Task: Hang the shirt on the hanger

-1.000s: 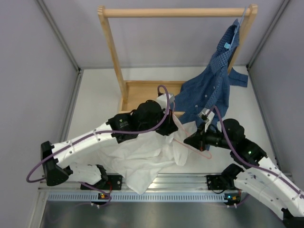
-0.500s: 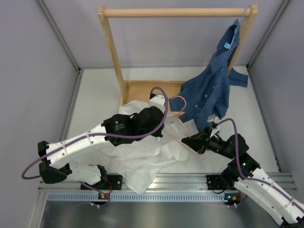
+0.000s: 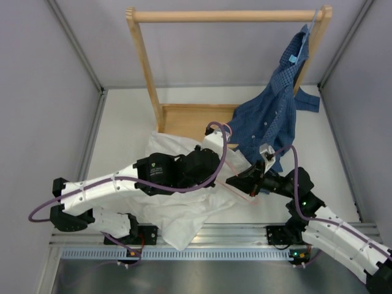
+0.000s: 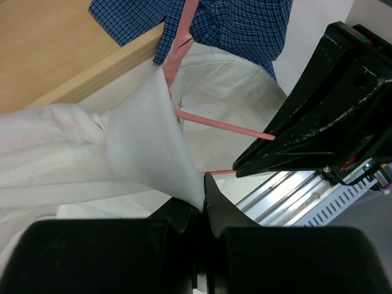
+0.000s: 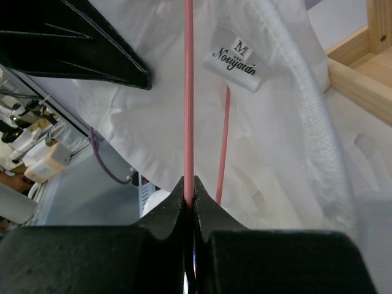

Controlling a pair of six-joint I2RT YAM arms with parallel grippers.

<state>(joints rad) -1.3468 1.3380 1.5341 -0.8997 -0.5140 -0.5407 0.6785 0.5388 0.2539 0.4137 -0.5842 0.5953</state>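
Note:
The white shirt (image 3: 184, 211) lies crumpled on the table under my left arm; it also shows in the left wrist view (image 4: 141, 141) and the right wrist view (image 5: 275, 122), where its collar label reads M. My left gripper (image 4: 203, 184) is shut on a fold of the shirt, near the shirt's collar in the top view (image 3: 214, 160). My right gripper (image 5: 189, 191) is shut on a rod of the pink hanger (image 5: 188, 92). The hanger (image 3: 236, 184) reaches into the shirt's collar opening; its hook (image 3: 222, 127) sticks out toward the wooden base. It also shows in the left wrist view (image 4: 223, 127).
A wooden clothes rack (image 3: 144, 67) stands at the back with its base board (image 3: 184, 116) on the table. A dark blue checked shirt (image 3: 272, 113) hangs from the rack's right end and drapes onto the table. Grey walls close both sides.
My left gripper has moved up with the shirt's fold. My right gripper has moved left with the hanger, bringing the hanger deeper into the shirt's collar.

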